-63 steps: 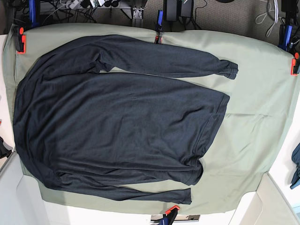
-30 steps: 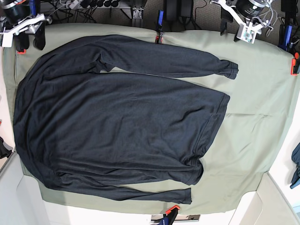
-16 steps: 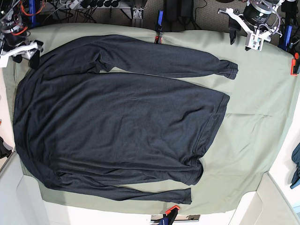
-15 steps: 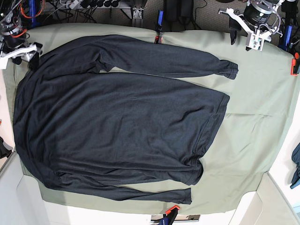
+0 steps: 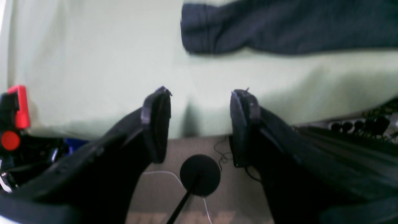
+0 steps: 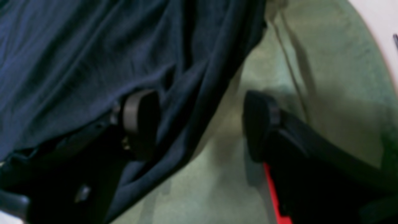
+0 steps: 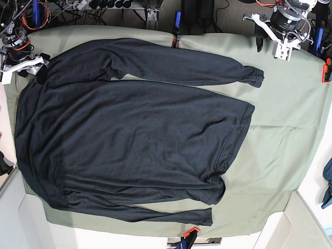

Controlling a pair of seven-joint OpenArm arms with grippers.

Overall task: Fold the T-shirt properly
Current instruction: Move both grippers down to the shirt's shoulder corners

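The dark T-shirt [image 7: 129,129] lies spread flat on the sage-green table cloth [image 7: 290,119], long sleeves along its top and bottom edges. My right gripper [image 7: 33,71] hovers open at the shirt's upper left shoulder edge. In the right wrist view the gripper [image 6: 199,124] straddles the shirt's edge [image 6: 186,93], one finger [image 6: 140,121] over dark fabric, the other [image 6: 258,124] over green cloth. My left gripper [image 7: 271,47] is open over the cloth, just beyond the upper sleeve's cuff [image 7: 255,77]. In the left wrist view this gripper [image 5: 200,99] holds nothing, and the cuff [image 5: 211,31] lies ahead of it.
Orange-red clamps pin the cloth at the back edge [image 7: 174,41], the right edge [image 7: 327,70] and the front edge [image 7: 189,232]. A blue cloth scrap [image 7: 328,181] hangs at the far right. Cables and stands crowd the floor behind the table [image 7: 104,8].
My right gripper has moved in along the left side to the shirt's shoulder edge. The left gripper has moved in over the cloth near the cuff. The shirt has not moved.
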